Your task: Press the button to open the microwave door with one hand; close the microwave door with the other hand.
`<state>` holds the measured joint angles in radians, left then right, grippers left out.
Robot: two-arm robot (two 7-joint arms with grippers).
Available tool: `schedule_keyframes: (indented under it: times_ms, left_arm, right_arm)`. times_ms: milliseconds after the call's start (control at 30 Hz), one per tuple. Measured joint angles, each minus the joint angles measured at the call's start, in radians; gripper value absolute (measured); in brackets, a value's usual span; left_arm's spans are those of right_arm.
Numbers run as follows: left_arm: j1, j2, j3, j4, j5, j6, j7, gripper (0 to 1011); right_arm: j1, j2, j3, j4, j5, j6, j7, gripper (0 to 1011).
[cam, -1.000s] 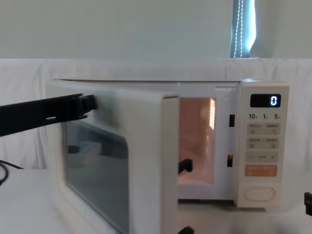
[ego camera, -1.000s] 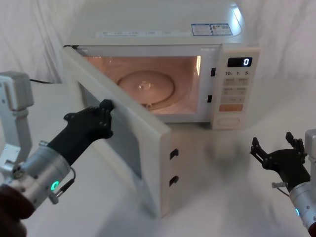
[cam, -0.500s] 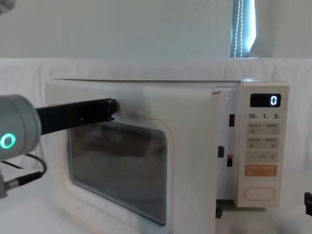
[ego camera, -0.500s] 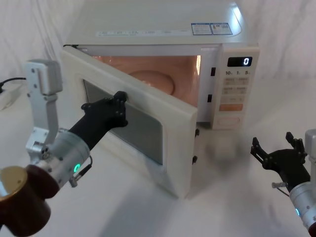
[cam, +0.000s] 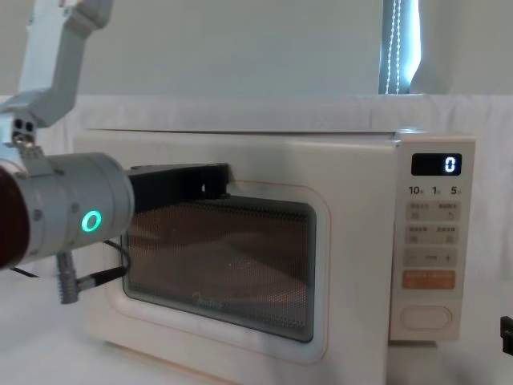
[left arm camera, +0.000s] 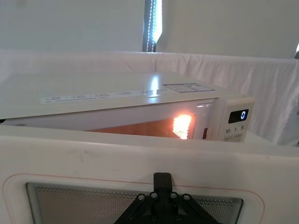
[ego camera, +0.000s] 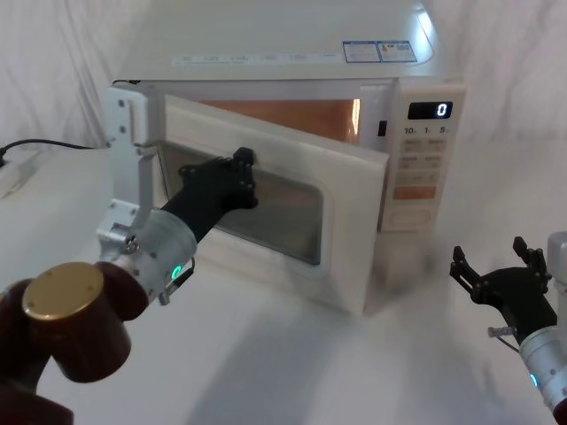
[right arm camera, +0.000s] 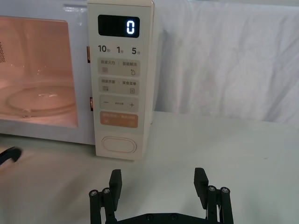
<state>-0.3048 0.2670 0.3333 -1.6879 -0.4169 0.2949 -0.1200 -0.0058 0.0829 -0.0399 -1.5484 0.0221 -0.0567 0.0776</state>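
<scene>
Pressing against the microwave door [ego camera: 292, 212] window, left pincer [ego camera: 241, 170] closed, door ajar, right pincer [ego camera: 500, 273] open.

Control panel [right arm camera: 119, 88] with lit "0", black cable [ego camera: 44, 145], white backdrop cloth [right arm camera: 224, 60]

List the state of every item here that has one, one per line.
microwave door: ajar, nearly shut
left gripper: pressed against the door's window
right gripper: open, idle above the table, right of the microwave
interior light: on
display: lit, reads 0
</scene>
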Motion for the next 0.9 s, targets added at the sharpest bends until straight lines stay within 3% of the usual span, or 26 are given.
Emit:
schedule_keyframes:
  times_ms: [367,900]
  left_arm:
    - [-0.062,-0.048,0.015,0.091,0.073,-0.027,-0.005,0]
    - [-0.137,-0.113,0.003,0.209,0.144,-0.06,0.004,0]
  right_arm:
    - [0.0,0.0,0.0,0.0,0.0,0.0,0.0,1002]
    - [0.0,0.0,0.0,0.0,0.0,0.0,0.0,1002]
